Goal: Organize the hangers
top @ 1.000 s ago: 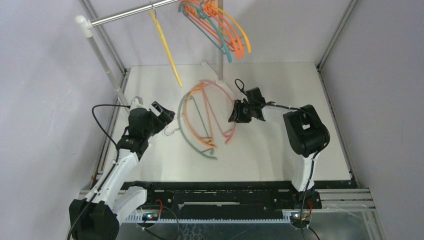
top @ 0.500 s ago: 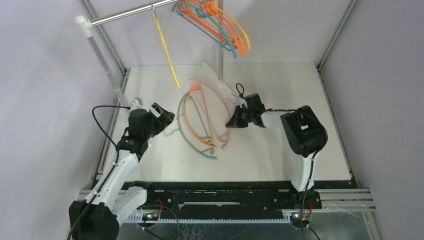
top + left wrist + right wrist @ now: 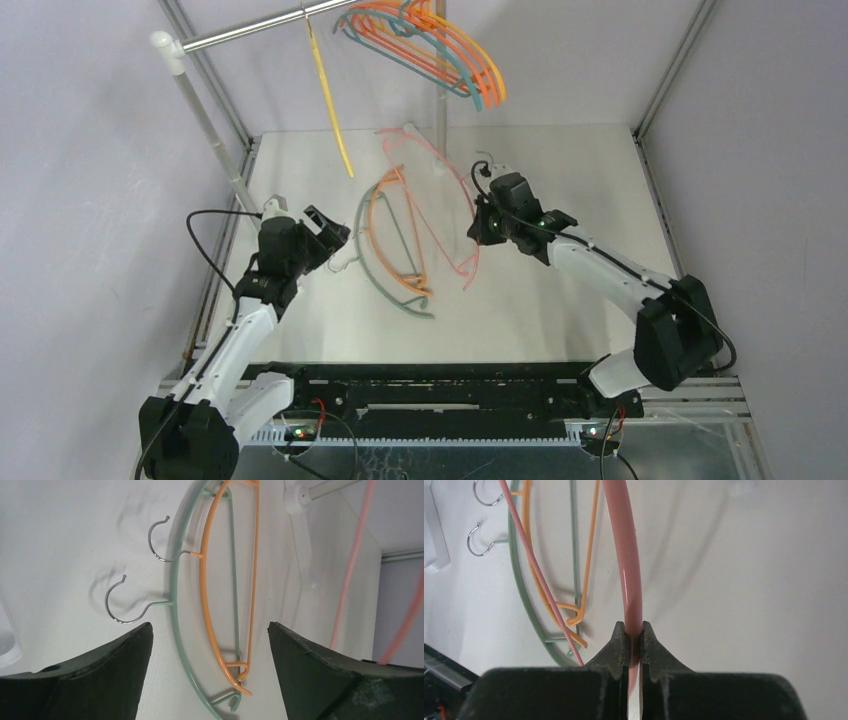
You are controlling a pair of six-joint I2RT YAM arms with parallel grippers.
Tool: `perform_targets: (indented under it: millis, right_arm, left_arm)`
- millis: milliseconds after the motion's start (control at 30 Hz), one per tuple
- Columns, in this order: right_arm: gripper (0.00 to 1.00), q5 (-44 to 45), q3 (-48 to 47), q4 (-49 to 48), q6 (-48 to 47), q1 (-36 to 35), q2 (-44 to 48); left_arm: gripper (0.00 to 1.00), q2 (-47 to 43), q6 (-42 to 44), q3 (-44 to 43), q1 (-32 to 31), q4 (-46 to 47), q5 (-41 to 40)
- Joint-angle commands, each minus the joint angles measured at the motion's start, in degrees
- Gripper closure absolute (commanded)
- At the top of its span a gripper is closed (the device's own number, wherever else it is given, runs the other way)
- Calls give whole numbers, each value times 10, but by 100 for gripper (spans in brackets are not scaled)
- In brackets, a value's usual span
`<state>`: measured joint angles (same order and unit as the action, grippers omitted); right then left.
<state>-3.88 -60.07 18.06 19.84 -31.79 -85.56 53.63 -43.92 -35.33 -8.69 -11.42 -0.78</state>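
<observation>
Hangers lying — one teal (image 3: 172, 610), one orange (image 3: 204, 580); gripped — one pink (image 3: 632, 590).

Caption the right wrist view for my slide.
Right gripper shut on the pink hanger, teal hanger and orange hanger lying on the white table beyond.

both arms are built alike: slim white links between bulky black joint housings. the left arm (image 3: 240, 325) has its largest black housing at seven o'clock of the top view, the right arm (image 3: 600, 268) at four o'clock. a thin black cable (image 3: 203, 228) loops out at nine o'clock of the left wrist, and a second cable (image 3: 481, 170) curls at twelve o'clock of the right wrist. the left gripper (image 3: 210, 625) has broad, dark, wedge-shaped fingers (image 3: 100, 675) with a matte grain. the right gripper (image 3: 633, 630) has black fingertips (image 3: 616, 650) that taper to narrow points.
</observation>
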Motion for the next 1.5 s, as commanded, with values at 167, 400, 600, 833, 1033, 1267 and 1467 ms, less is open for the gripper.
perform_targets:
  millis: [167,400,600,833,1033,1267,1467]
  right_arm:
    - [100,143,-44,104,-94,-93,58]
    - [100,97,-78,128,-114,-143,68]
    - [100,29,-102,169,-124,-153,108]
    - [100,-107,-156,178,-152,-154,147]
    - [100,-218,-178,184,-148,-154,150]
    - [100,-281,-156,175,-129,-137,168]
    - [100,-395,-169,182,-110,-92,186]
  left_arm:
    - [15,-19,-5,-71,-8,25,42]
    - [16,-21,-23,-72,-39,31,17]
    - [17,-17,-33,-34,-56,46,-1]
    - [17,-24,-31,-22,-61,43,-14]
    - [17,-21,-24,-32,-60,40,-18]
    - [17,-17,-23,-24,-61,40,-19]
    - [17,-10,-16,-21,-61,42,-20]
